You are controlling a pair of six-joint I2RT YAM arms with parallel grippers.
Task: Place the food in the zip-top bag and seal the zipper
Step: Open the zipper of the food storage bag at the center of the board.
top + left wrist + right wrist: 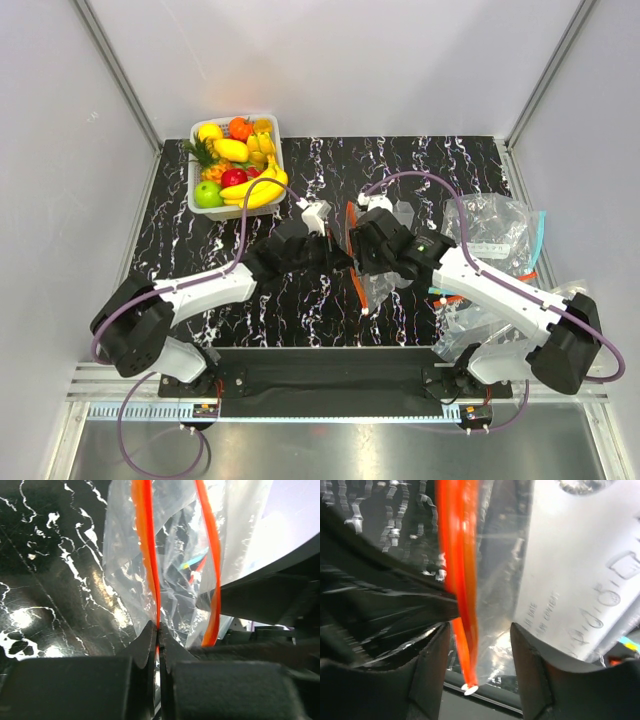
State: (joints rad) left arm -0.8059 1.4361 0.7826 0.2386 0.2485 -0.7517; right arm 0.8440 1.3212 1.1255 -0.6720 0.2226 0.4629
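Between the black fingertips of the left claw (pixel 158 630), the narrow orange-red zipper strip (pixel 147 555) is being pinched flat; the jaws are pressing together on it with no gap showing. Just beside it, the right claw (pixel 480 627) is standing wide. Its two rounded black fingers (pixel 427 670) are straddling the same glossy strip without clamping it, and the strip's end is hanging free between them.

From both claws the clear thin plastic zip-top bag (pixel 175 545) is spreading out, crinkled and shiny. Its mouth is gaping, so the strip's two halves are running apart as two orange lines. A white printed patch (pixel 580 580) is showing on the film by the right claw.

Beneath the bag, the black marble-patterned tabletop (pixel 200 270) is glinting with white veins. Well apart, at the back left, the white rectangular plastic basket (pixel 193 170) is holding the glossy toy food (pixel 245 160): the yellow banana bunch (pixel 255 192), the round red apple (pixel 233 177), the green apple (pixel 208 194) and the smooth yellow fruit (pixel 231 150), among other pieces. Near the right arm, a heap of crumpled clear bags (pixel 495 235) is lying, one carrying a teal-blue strip (pixel 541 235).
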